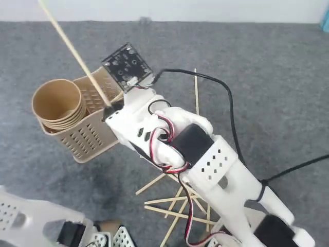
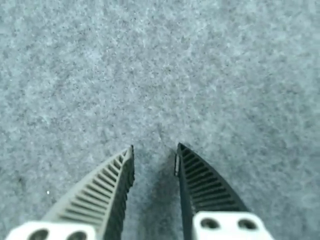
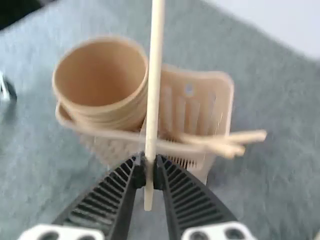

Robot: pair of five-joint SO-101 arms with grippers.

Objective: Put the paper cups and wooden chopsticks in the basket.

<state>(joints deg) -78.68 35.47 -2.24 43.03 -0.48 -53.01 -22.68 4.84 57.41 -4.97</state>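
Observation:
My right gripper (image 3: 148,165) is shut on a wooden chopstick (image 3: 154,95), which stands up over the beige perforated basket (image 3: 210,100). From the high view the same chopstick (image 1: 72,49) slants up and away from the right gripper (image 1: 110,110) at the basket (image 1: 85,136) rim. A stack of paper cups (image 1: 57,103) sits in the basket's left part, also seen as cups (image 3: 102,80). Other chopsticks (image 3: 230,140) lie in the basket, ends sticking out. Several loose chopsticks (image 1: 175,198) lie on the carpet beneath the right arm. My left gripper (image 2: 154,152) hangs open over bare grey carpet.
Grey carpet covers the table. One lone chopstick (image 1: 196,92) lies beyond the right arm, beside a black cable (image 1: 229,103). The left arm's white forearm shows at the near left corner.

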